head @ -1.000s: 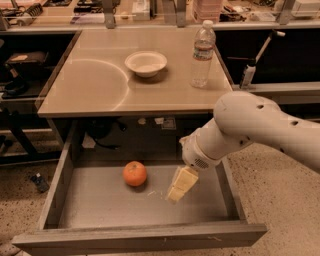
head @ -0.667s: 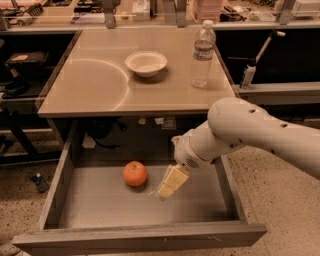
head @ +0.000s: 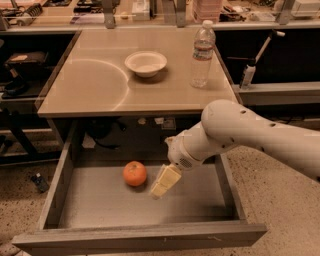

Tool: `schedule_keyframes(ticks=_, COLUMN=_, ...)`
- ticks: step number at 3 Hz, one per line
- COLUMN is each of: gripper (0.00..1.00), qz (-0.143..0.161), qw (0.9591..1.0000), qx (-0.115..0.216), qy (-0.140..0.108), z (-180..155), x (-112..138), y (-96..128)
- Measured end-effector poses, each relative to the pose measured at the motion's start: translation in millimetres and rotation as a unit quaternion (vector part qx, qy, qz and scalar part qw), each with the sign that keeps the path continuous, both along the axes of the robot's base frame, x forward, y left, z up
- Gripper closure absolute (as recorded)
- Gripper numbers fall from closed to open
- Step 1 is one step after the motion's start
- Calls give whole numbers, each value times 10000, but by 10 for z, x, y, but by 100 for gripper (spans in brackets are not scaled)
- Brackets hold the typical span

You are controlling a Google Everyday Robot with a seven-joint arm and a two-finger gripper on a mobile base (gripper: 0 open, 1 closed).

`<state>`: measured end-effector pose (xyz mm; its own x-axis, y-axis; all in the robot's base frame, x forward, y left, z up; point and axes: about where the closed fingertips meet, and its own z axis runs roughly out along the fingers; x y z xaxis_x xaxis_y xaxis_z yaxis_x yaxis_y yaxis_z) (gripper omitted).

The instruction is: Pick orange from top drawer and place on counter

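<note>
The orange [head: 135, 173] lies on the grey floor of the open top drawer [head: 140, 236], left of its middle. My gripper [head: 164, 182], with yellowish foam pads, hangs inside the drawer just right of the orange, a small gap between them. It holds nothing. The white arm reaches in from the right. The beige counter [head: 95, 85] sits above the drawer.
A white bowl [head: 146, 63] and a clear water bottle [head: 202, 53] stand on the counter's far half. A cluttered workbench [head: 100, 12] runs behind. The drawer's side walls and thick front board enclose the orange.
My gripper has moved left inside the drawer, closer to the orange. The orange has not moved.
</note>
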<state>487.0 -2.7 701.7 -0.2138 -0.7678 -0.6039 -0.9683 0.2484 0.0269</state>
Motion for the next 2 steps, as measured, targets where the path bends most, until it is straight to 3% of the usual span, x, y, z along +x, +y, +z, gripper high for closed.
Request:
schedule_keyframes(ticks=1, gripper=0, qz=-40, qw=10000, qx=-52, qy=-38, z=-200, x=15, y=95)
schedule_keyframes(ticks=2, gripper=0, qz=-45, qw=9997, qx=53, qy=-231, z=-443, x=145, y=362)
